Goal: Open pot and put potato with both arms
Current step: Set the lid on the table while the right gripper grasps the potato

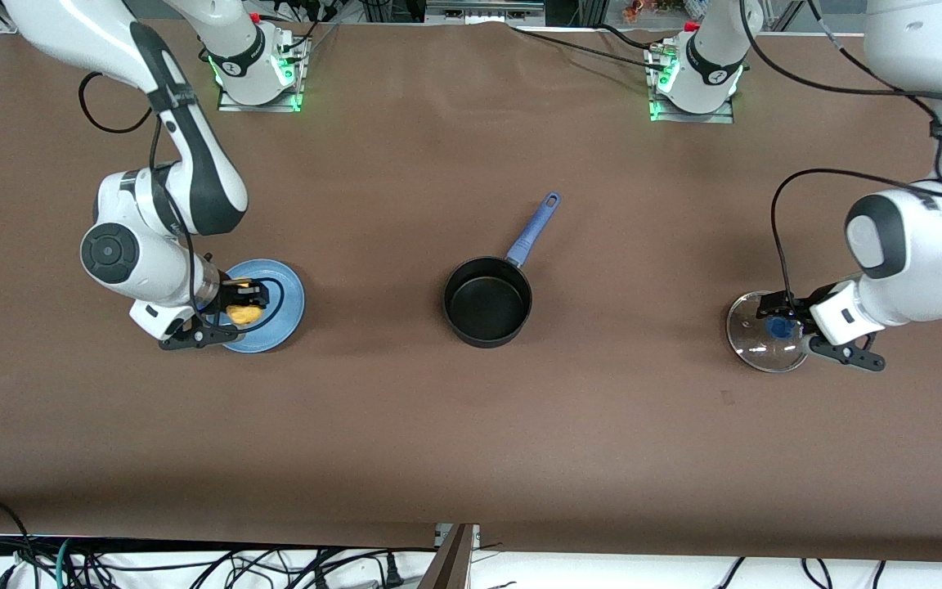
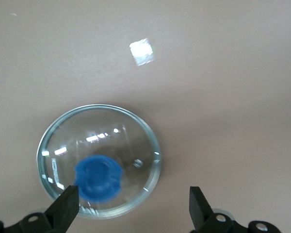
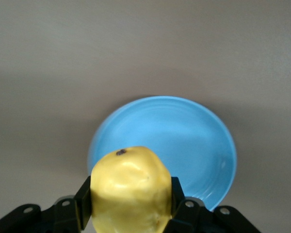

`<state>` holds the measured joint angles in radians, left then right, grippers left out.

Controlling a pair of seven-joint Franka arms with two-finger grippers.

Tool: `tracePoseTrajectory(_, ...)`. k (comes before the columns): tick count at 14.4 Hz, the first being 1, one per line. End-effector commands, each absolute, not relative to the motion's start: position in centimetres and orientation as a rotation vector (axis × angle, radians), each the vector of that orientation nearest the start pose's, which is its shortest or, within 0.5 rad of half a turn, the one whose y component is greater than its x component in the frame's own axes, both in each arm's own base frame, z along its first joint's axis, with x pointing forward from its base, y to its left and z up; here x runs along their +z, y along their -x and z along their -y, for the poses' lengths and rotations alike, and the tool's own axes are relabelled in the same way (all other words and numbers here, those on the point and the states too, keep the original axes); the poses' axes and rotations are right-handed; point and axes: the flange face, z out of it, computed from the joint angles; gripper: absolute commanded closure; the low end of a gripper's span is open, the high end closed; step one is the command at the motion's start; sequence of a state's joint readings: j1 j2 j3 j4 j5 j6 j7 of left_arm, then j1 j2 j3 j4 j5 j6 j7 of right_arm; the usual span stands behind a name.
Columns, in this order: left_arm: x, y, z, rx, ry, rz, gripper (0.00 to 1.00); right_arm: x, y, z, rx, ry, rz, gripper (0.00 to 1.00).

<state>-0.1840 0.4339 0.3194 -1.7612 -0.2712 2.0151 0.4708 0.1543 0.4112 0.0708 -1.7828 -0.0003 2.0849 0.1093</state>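
The black pot (image 1: 487,303) stands open mid-table, its blue handle (image 1: 533,229) pointing toward the robots' bases. Its glass lid (image 1: 765,332) with a blue knob (image 2: 98,177) lies flat on the table at the left arm's end. My left gripper (image 1: 780,321) is open above the lid, its fingers (image 2: 65,208) apart and touching nothing. My right gripper (image 1: 244,306) is shut on the yellow potato (image 3: 131,189) and holds it just above the blue plate (image 3: 184,141) at the right arm's end.
The brown table (image 1: 471,425) carries only the pot, the lid and the blue plate (image 1: 279,315). Cables run along the table edge nearest the front camera.
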Motion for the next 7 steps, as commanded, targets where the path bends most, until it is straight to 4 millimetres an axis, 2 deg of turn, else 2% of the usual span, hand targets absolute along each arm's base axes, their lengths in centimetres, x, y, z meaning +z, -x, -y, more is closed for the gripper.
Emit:
tracePoseTrajectory(1, 39.2, -64.3, -1.9, 0.260, 3.219, -0.226, 0.00, 35.5, -62.5, -20.3, 0.200, 3.139, -0.055, 0.79)
tracePoseTrajectory(3, 43.8, -63.5, 0.6, 0.293, 3.199, -0.106, 0.00, 36.1, -61.6, -25.2, 0.193, 3.109, -0.257, 0.79)
tracePoseTrajectory(5, 48.4, -62.0, 2.5, 0.286, 3.195, 0.000, 0.00, 36.6, -61.0, -31.1, 0.187, 3.051, -0.418, 0.79)
tracePoseTrajectory(7, 52.4, -60.3, 2.7, 0.258, 3.207, 0.065, 0.00, 37.3, -61.5, -35.8, 0.158, 2.977, -0.518, 0.79)
